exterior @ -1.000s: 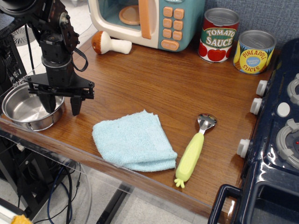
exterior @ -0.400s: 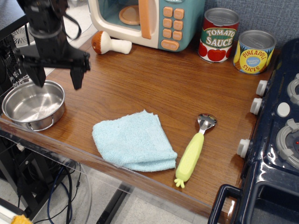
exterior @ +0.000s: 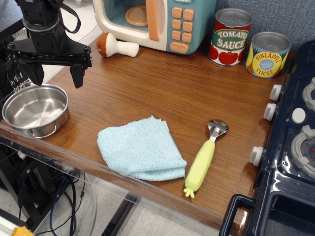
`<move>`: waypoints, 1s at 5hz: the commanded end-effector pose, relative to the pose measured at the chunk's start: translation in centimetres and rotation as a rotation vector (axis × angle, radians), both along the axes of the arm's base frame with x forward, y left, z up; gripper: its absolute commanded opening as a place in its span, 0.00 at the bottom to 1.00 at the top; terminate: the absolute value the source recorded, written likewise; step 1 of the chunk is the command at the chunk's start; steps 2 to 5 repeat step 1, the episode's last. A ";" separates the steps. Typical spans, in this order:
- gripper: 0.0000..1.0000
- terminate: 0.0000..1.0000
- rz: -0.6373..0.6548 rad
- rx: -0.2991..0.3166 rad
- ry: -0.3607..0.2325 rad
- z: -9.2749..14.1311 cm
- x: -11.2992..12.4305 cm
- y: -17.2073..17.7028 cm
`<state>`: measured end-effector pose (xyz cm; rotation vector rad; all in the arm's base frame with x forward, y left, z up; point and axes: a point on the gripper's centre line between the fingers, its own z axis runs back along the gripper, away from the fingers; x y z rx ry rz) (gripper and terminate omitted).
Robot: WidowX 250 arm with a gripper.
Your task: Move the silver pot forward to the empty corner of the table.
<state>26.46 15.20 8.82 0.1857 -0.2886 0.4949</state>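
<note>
Observation.image: black gripper [exterior: 53,76] hanging spread apart above the shallow round silver steel pot [exterior: 35,110].
Pot is sitting upright at the table's near-left corner [exterior: 12,132]; crumpled light-blue cloth [exterior: 141,148] is lying right of it.

Count of items on the bench [exterior: 162,83]

One silver pot [exterior: 34,110], two cans [exterior: 231,37], one cloth [exterior: 140,147], one spoon [exterior: 204,158], one toy microwave [exterior: 155,20], one mushroom [exterior: 115,45].

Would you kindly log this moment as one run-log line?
gripper: open, above pot | silver pot: released at table corner | phase: retreat
</note>
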 end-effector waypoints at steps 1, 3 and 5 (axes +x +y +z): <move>1.00 1.00 0.004 0.017 -0.032 1.3 -0.1 -0.6; 1.00 1.00 0.004 0.017 -0.032 1.3 -0.1 -0.6; 1.00 1.00 0.004 0.017 -0.032 1.3 -0.1 -0.6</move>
